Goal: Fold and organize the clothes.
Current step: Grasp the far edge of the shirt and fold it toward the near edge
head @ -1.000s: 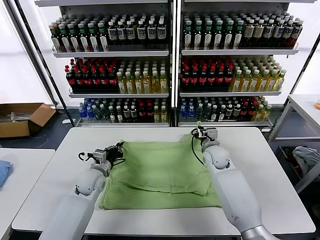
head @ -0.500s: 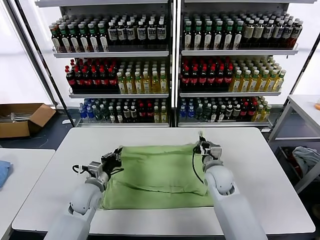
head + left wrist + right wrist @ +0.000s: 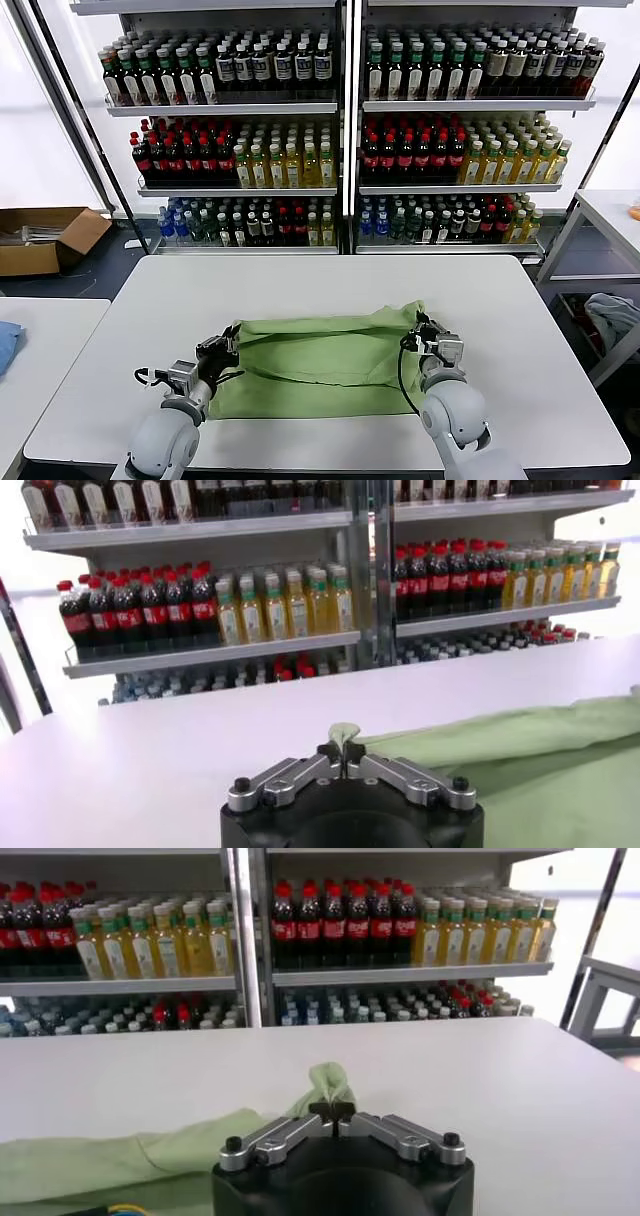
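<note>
Green shirt (image 3: 320, 360) folded on the table (image 3: 520, 330); left tool (image 3: 222, 347) and right tool (image 3: 424, 329) each pinch a corner.

Mock shop, stocked drink shelves (image 3: 345, 150), white table (image 3: 330, 280), cardboard box (image 3: 45, 238)

Both arms reach forward low, elbows near the body. The left gripper (image 3: 232, 345) is clamped tight on a pinch of shirt (image 3: 320, 362) (fingers fully together), and the right gripper (image 3: 420, 326) likewise pinches its corner.
</note>
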Robot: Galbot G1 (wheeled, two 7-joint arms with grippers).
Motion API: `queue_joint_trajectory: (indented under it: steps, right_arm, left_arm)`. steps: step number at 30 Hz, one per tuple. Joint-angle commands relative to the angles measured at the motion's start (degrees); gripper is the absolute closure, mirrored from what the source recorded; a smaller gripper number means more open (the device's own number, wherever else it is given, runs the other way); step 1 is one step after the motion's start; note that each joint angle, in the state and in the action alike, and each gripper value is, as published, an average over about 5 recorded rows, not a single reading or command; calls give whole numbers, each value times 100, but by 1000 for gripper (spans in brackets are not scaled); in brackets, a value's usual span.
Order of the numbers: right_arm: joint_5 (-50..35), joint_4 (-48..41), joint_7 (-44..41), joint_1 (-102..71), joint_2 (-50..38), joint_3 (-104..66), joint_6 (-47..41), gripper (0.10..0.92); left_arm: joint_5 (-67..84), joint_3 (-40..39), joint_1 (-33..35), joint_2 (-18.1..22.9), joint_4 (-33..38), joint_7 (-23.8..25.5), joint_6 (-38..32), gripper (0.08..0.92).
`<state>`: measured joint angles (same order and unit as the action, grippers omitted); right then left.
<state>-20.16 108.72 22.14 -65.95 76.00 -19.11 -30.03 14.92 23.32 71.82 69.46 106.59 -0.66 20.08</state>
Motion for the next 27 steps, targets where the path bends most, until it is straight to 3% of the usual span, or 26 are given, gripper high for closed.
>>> queue_joint_trajectory:
  steps: [1, 13, 27]
  right_arm:
    - [-7, 748, 109, -658, -43, -145, -65, 919]
    - [115, 1235, 155, -1458, -81, -255, 17, 919]
    - [473, 1010, 232, -1797, -16, -232, 116, 919]
  left_arm:
    - [-109, 157, 600, 32, 393, 3, 15, 910]
    - [-282, 251, 806, 113, 451, 70, -4, 910]
    - [-375, 314, 742, 145, 262, 182, -16, 910]
